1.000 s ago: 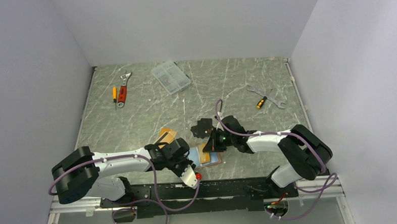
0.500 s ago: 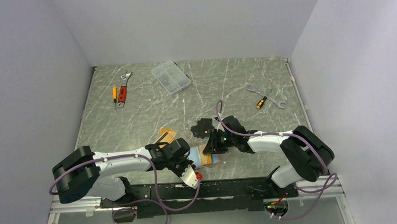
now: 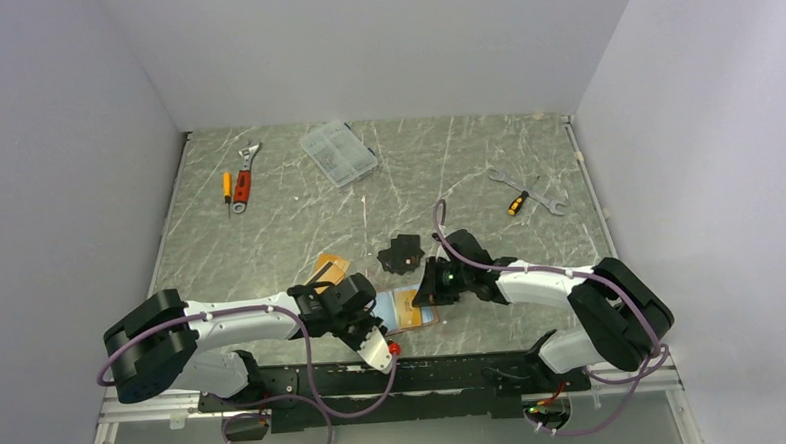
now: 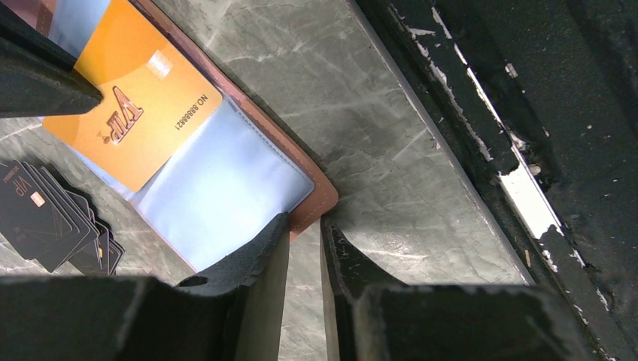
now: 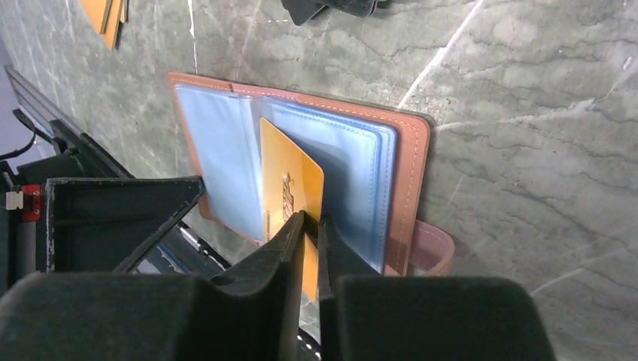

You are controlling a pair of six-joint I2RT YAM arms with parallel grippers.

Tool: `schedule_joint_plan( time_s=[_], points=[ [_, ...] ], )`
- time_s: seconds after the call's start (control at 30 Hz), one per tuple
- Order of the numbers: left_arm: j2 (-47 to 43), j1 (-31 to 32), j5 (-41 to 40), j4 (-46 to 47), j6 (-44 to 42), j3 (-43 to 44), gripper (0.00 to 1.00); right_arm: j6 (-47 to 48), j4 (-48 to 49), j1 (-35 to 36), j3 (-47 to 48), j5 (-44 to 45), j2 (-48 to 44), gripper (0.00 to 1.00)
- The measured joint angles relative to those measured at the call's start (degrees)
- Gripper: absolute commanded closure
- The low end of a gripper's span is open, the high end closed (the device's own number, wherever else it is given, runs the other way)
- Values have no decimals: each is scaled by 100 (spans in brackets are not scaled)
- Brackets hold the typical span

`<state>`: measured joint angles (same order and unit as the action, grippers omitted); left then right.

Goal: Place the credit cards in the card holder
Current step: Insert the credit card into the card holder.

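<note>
I am working with both sets of fingers close to the near edge of the grey marbled worktop [image 3: 269,217]. The card holder [image 3: 405,312] is lying there open and flat, its pale-blue sleeves facing up and its snap tab [image 5: 434,248] sticking out from one side. My left fingers [image 4: 282,233] are standing almost closed and are gripping the salmon-pink rim right beside a corner of the card holder, with the rim running between the two tips. My right fingers [image 5: 297,229] are likewise nearly together, clamping one end of an orange card [image 5: 290,177] marked VIP. The card is leaning out over the pale-blue sleeves near the card holder's fold, its far end touching them. I am not managing to tell whether that end is sitting inside a sleeve or only resting on top. More orange cards [image 3: 331,266] are lying on the worktop just beyond my left wrist, apart from the card holder. A fan of black cards [image 3: 400,254] is lying just past the card holder, near my right wrist. Well apart from all this, a clear compartment box [image 3: 338,152] is sitting towards the far edge, with hand tools lying off to either side of it.
</note>
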<state>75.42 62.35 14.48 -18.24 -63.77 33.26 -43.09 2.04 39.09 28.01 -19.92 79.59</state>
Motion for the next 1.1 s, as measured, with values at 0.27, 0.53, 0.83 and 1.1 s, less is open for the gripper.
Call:
schedule_joint_plan(
  time_s=[0.27, 0.53, 0.83, 1.1],
  points=[
    [0, 0, 0, 2, -2, 0, 73, -44, 105, -26, -2, -153, 13, 100],
    [0, 0, -2, 4, -4, 0, 73, -39, 153, -44, 2, -173, 157, 100],
    [0, 0, -4, 9, -9, 0, 73, 74, 109, -42, 251, -256, 411, 100],
    [0, 0, -4, 11, -20, -2, 74, 157, 98, 9, 389, -249, 538, 100]
  ],
)
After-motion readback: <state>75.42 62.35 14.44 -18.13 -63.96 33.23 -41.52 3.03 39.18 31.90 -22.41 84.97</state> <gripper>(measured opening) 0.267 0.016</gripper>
